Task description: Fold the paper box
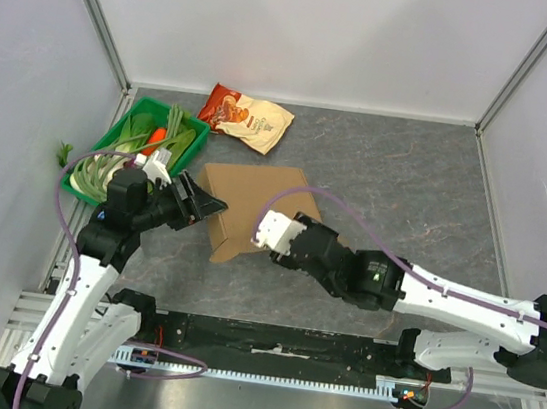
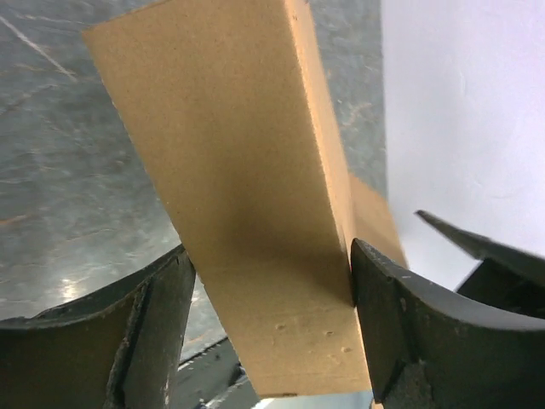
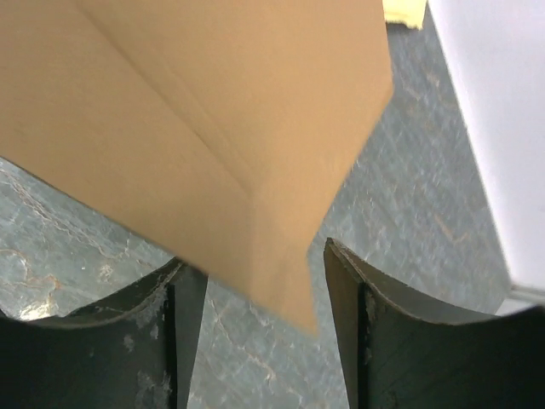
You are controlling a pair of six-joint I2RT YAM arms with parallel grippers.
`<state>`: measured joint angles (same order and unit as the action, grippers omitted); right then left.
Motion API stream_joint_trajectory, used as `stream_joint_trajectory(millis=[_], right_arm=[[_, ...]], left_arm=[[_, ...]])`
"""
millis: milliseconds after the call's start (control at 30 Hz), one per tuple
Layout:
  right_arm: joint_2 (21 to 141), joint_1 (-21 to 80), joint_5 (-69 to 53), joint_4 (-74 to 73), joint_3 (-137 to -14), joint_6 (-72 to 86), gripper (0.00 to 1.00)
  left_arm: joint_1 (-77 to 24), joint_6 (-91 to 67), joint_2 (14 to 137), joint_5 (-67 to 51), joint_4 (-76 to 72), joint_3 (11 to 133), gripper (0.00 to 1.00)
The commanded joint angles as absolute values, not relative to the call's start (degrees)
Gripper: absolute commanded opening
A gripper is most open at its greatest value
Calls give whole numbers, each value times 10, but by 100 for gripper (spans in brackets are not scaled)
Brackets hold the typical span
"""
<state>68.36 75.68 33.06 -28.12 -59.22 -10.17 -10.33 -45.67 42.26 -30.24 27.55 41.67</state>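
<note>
The paper box [image 1: 254,197] was near the middle of the surface [image 1: 408,182]. The left hand [image 2: 268,247] hugged one side — squeezing or not, I cannot tell. The right hand [image 3: 255,256] was open around a corner.

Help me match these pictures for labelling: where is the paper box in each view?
Top external: paper box at the centre of the grey table.
Left wrist: paper box fills the middle, tilted.
Right wrist: paper box upper left, corner pointing down.
Shared landmark: grey table.
</note>
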Motion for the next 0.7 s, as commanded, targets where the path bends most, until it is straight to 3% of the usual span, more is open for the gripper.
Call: stream_joint_trajectory(millis=[0, 67, 167, 400, 533, 667], right_arm=[[694, 710, 292, -423, -664, -47, 62], [697, 704, 286, -418, -663, -50, 63], [691, 694, 268, -372, -640, -47, 68], [642, 703, 195, -195, -528, -54, 98], [610, 736, 224, -166, -489, -76, 98], [578, 798, 263, -112, -456, -112, 98]], left_arm=[[-98, -358, 424, -217, 316, 403, 76], [-98, -364, 439, -256, 288, 389, 76], [-98, -409, 482, -329, 228, 364, 65], [-97, -569, 496, -395, 145, 315, 59], [-91, -655, 517, -474, 131, 293, 59], [-86, -789, 533, -546, 48, 245, 42]])
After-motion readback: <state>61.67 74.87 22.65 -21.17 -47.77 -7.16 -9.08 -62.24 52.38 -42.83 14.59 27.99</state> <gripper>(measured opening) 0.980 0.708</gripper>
